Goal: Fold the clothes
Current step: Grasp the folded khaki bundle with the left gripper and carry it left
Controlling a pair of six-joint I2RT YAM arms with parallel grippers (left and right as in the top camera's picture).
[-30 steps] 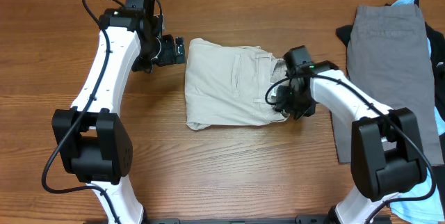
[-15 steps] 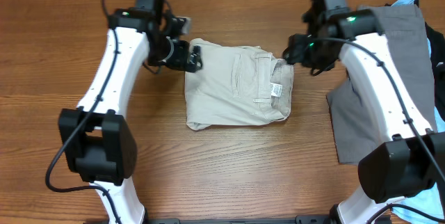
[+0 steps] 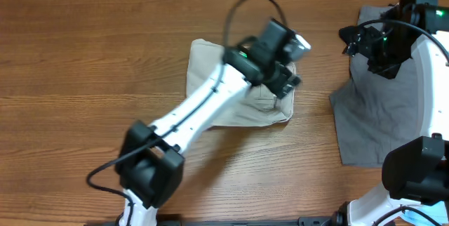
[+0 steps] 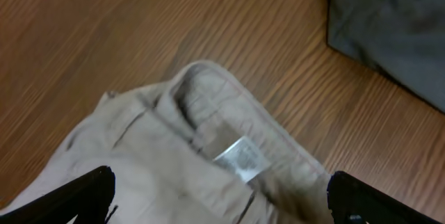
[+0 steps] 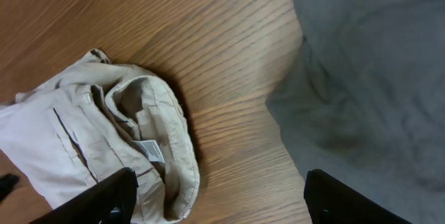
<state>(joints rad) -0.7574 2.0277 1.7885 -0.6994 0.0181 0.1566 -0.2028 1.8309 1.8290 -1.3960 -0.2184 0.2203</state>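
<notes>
Under my left claw [image 4: 221,195] the khaki shorts [image 4: 201,147] filled the gap between the fingers. Ahead, bare bench [image 4: 104,29] lay free, with grey shorts [image 4: 396,22] blocking ahead-right.

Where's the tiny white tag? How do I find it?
Look at the middle of the wooden table: the folded beige shorts lie there. Just inside their waistband sits the white label, the only white patch; the grey shorts beside them show none.

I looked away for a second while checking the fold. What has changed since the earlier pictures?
The left tool swung from the left edge of the beige shorts across to their waistband end; the right tool left that end and withdrew right, over the grey shorts. Both are open, holding nothing. Both shorts lie where they were.
</notes>
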